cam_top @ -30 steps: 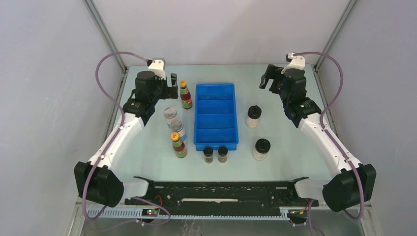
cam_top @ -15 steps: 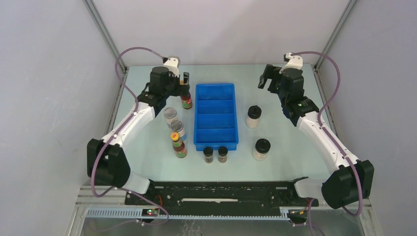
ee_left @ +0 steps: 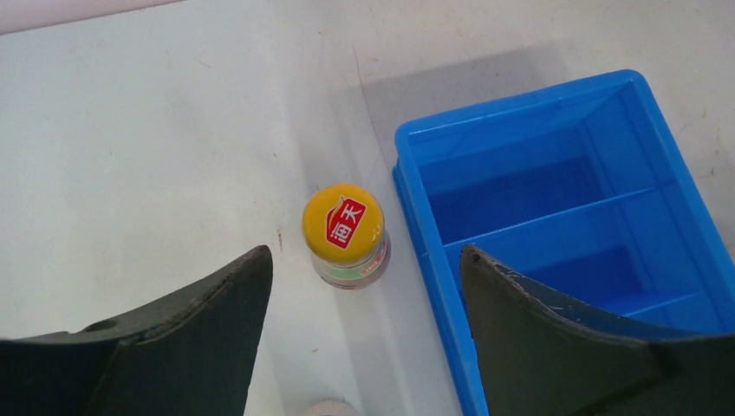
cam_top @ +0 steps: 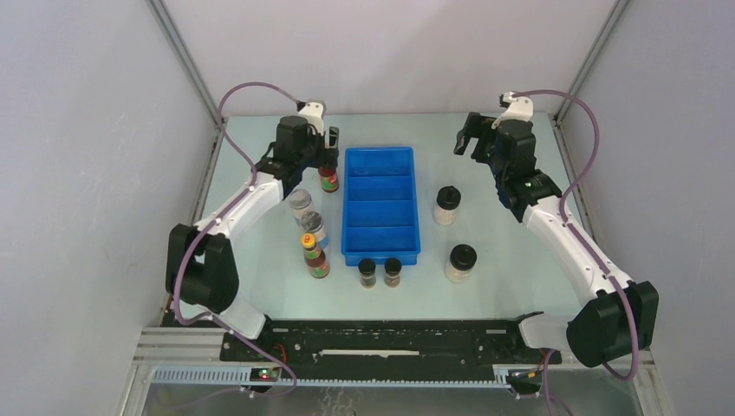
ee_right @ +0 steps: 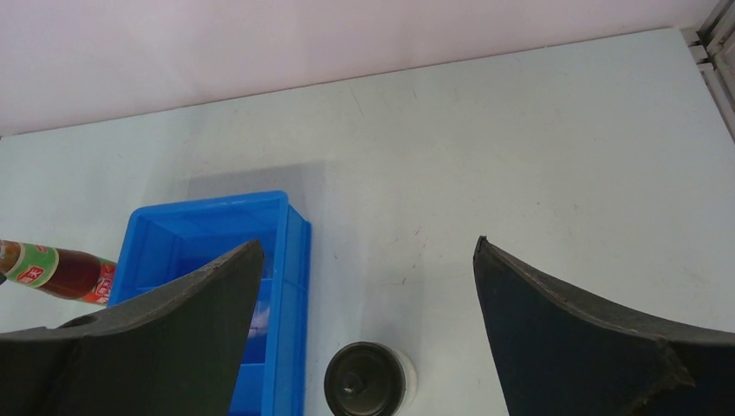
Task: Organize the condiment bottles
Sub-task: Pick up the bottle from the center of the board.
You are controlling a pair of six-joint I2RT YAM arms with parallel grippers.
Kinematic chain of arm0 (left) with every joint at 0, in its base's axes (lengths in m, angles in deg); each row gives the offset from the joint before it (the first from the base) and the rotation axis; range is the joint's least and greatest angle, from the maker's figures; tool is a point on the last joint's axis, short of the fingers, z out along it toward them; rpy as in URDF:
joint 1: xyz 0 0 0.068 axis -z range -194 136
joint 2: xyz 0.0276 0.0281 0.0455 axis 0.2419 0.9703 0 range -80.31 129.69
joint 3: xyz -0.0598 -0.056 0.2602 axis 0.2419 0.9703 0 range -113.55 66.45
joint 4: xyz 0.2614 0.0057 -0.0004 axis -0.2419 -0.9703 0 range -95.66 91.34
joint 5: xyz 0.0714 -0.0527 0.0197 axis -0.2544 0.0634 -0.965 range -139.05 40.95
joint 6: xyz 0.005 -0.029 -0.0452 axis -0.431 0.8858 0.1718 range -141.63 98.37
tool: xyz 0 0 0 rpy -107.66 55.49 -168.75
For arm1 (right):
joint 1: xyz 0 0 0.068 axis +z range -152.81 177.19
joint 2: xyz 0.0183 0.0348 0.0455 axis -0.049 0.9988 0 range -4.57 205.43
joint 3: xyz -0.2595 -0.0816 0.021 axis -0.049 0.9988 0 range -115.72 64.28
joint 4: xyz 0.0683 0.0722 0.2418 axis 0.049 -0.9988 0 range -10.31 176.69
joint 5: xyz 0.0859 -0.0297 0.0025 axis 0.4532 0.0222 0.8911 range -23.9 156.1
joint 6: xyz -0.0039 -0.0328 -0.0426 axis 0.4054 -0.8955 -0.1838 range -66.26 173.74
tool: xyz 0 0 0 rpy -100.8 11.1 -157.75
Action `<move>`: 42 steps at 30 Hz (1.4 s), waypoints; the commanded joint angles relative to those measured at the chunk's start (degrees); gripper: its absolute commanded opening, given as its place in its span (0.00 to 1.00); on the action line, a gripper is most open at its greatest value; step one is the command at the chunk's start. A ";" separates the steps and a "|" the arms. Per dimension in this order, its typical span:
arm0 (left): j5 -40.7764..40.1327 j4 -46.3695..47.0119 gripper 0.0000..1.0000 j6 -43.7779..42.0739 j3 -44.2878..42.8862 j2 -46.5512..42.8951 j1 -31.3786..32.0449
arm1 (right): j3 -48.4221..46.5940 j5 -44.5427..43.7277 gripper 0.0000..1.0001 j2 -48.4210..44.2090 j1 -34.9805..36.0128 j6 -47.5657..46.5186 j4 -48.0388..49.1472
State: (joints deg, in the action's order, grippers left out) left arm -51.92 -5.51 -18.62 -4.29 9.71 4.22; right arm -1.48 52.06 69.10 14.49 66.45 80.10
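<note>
My left gripper point(cam_top: 327, 149) is open and hovers over the far red sauce bottle point(cam_top: 328, 178). In the left wrist view its yellow cap point(ee_left: 343, 224) stands upright between my open fingers, beside the blue tray point(ee_left: 555, 199); the gripper point(ee_left: 364, 256) touches nothing. A second red bottle point(cam_top: 315, 255), two grey-lidded jars point(cam_top: 301, 203) point(cam_top: 314, 226), two tiny dark jars point(cam_top: 367, 272) point(cam_top: 393, 271) and two pale black-lidded jars point(cam_top: 446, 205) point(cam_top: 459, 263) stand around the tray point(cam_top: 381, 251). My right gripper point(cam_top: 466, 137) is open and empty, above and behind a black-lidded jar point(ee_right: 367, 380).
The blue compartmented tray sits mid-table, with nothing in the compartments that show. Grey enclosure walls and metal frame posts point(cam_top: 186, 65) close in the table's back and sides. In the right wrist view the far red bottle point(ee_right: 56, 269) shows left of the tray point(ee_right: 286, 260).
My left arm has swung right and forward, bringing its open gripper over the far red sauce bottle. The right arm has barely moved. No bottle has moved.
</note>
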 commanded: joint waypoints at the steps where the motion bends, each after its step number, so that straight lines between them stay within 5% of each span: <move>1: -0.99 3.27 0.82 -0.10 -3.88 1.12 0.24 | -2.05 0.57 1.00 0.34 0.19 -1.11 2.54; 17: -3.38 8.67 0.69 1.32 -3.38 4.67 0.26 | -2.09 2.06 1.00 1.21 0.19 -1.34 2.90; 22: -4.18 9.69 0.55 1.65 -2.84 4.83 0.25 | -2.03 2.40 1.00 1.54 0.24 -1.26 2.84; 31: -5.61 10.52 0.02 2.39 -1.66 3.83 0.28 | -2.09 2.70 1.00 1.32 0.39 -1.02 2.39; 42: -7.62 11.86 0.00 2.48 0.41 1.30 0.33 | -2.09 3.06 1.00 1.15 0.54 -0.67 2.02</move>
State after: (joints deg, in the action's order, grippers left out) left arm -57.15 1.66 -16.46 -4.16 14.67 4.26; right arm -1.48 54.64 70.56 14.60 66.43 80.54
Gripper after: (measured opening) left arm 0.417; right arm 0.993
